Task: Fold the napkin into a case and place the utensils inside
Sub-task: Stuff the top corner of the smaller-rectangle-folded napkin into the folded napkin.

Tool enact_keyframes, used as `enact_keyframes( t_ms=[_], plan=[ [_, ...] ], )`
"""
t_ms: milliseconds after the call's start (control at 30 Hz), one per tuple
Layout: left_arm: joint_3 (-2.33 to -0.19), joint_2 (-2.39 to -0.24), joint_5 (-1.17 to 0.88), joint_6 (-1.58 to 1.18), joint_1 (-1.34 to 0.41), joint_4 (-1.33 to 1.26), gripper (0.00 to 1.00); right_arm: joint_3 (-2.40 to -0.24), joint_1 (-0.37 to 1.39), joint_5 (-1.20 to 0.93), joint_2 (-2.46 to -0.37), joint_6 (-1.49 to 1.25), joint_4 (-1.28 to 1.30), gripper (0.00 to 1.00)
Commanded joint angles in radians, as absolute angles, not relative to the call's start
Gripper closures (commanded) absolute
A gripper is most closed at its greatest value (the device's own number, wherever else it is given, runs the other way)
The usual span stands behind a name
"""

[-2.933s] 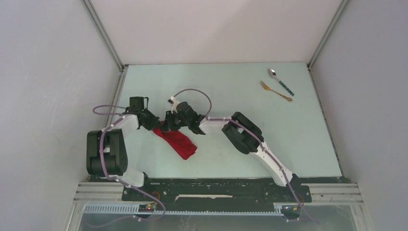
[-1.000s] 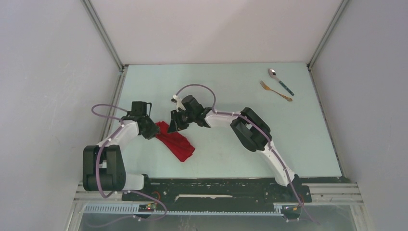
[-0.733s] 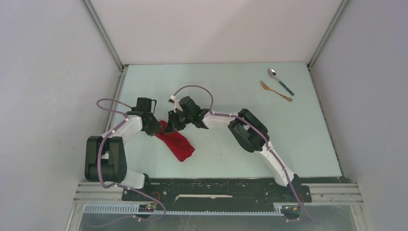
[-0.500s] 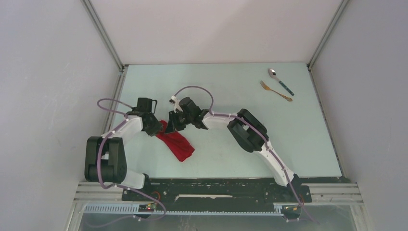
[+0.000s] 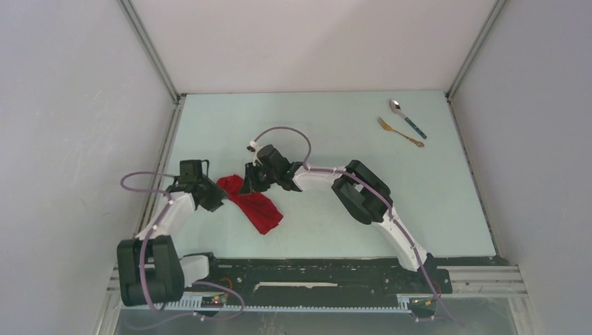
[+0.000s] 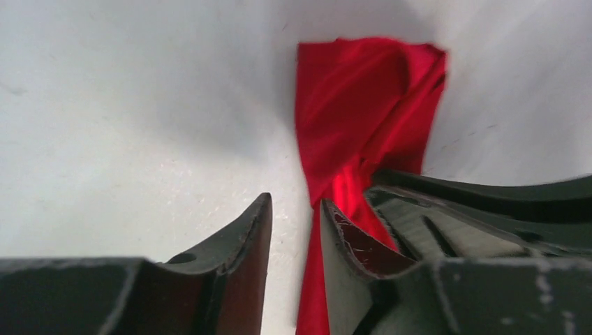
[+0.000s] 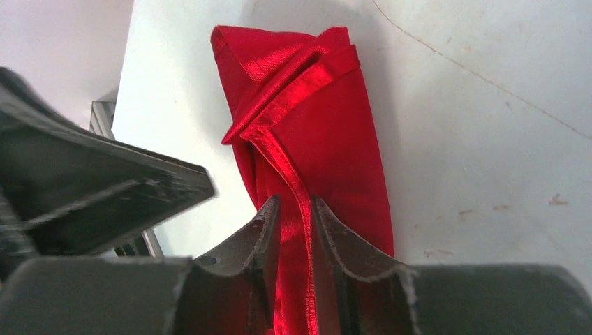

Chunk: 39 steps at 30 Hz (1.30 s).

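Napkin [image 5: 257, 208] lies crumpled; our right gripper [image 7: 295, 202] slightly open over its hem, our left gripper [image 6: 294, 201] slightly spread alongside it.

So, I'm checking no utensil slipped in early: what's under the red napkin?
Only the table shows around the napkin; its folds cover whatever lies beneath. The spoon and fork both lie uncovered near the far right corner.

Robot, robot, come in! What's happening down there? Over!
Right gripper slightly open over napkin hem. Left gripper open beside it. Napkin bunched, no case yet. Spoon, fork far back right, untouched.
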<state>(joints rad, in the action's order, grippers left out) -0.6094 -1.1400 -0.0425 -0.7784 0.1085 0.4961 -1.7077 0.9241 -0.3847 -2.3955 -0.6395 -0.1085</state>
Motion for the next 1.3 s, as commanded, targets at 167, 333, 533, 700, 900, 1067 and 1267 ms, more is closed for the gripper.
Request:
enact_keyframes(
  t_ms=[167,333,533,700,900,1067,1267],
  plan=[
    [-0.525,-1.328,-0.183,-0.865,0.015,0.298,0.67,-1.636,0.944,-0.264,-2.284,-0.673,-0.006,0.69],
    [-0.492,-1.374,-0.224,-0.943,-0.087,0.201,0.70,-1.576,0.936,-0.270,-2.257,-0.675,-0.018,0.69],
    [-0.508,-1.409,-0.225,-1.035,-0.238,0.117,0.71,-1.459,0.905,-0.274,-2.177,-0.653,-0.024,0.69],
    [-0.541,-1.420,-0.215,-1.042,-0.319,0.113,0.71,-1.378,0.898,-0.264,-2.108,-0.603,-0.005,0.69],
    [-0.491,-1.225,-0.136,-0.900,-0.306,0.289,0.65,-1.315,0.935,-0.207,-2.094,-0.643,-0.045,0.68],
    [-0.468,-0.991,-0.097,-0.862,-0.203,0.453,0.50,-1.313,0.965,-0.159,-2.102,-0.659,-0.085,0.67],
    [-0.538,-1.049,-0.157,-0.842,-0.154,0.459,0.49,-1.314,0.960,-0.153,-2.124,-0.666,-0.136,0.66]
  ],
)
